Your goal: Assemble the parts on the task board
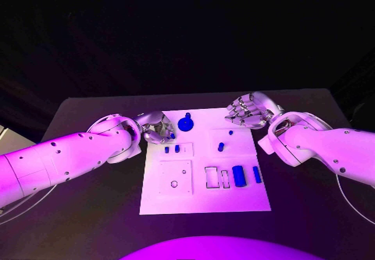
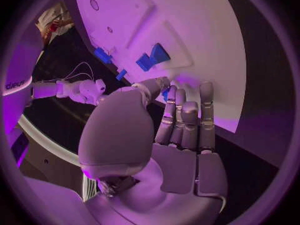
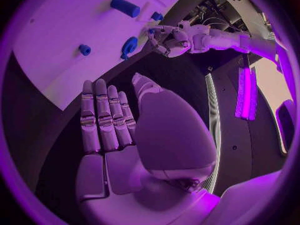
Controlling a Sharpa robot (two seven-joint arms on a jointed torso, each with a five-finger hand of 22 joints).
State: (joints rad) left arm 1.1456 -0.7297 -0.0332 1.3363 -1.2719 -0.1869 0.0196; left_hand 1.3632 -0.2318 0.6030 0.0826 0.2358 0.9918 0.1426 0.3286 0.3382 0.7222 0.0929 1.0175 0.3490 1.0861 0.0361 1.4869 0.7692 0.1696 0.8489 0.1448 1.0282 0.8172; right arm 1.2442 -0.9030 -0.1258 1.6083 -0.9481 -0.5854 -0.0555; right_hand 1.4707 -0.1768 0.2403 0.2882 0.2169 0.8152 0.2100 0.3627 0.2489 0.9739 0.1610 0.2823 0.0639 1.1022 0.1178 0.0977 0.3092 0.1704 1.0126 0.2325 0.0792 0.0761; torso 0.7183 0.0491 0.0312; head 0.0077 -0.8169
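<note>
Head view: nearest the camera, at the lower middle of the frame, lay the white rectangular task board [image 1: 205, 195] on the black table [image 1: 94, 216]. Small blue parts were scattered over it: two upright bars [image 1: 239, 176] at its right centre, a short peg [image 1: 221, 146] above them, two little blocks [image 1: 172, 149] toward its left edge, and a round blue knob-shaped piece [image 1: 186, 124] near its top edge. The left hand [image 1: 156, 128] sat at the board's upper-left corner, fingers drawn together close by the knob piece; whether it touched any part could not be told. The right hand [image 1: 249, 111] hovered at the upper-right corner, fingers loosely curled, nothing in them.

Left wrist view: the silver left hand [image 2: 178, 120] reached with bent fingers [image 2: 206, 115] laid toward the board's edge [image 2: 206, 85], a small blue part [image 2: 164, 92] by its thumb tip. A grasp could not be confirmed.

Right wrist view: the right hand [image 3: 109, 120] was held part open, fingers together and loosely curled, empty, off the board's rim [image 3: 75, 85].

To do this step well, I judge the left hand should settle on one part squarely before lifting, with the right hand kept clear.
</note>
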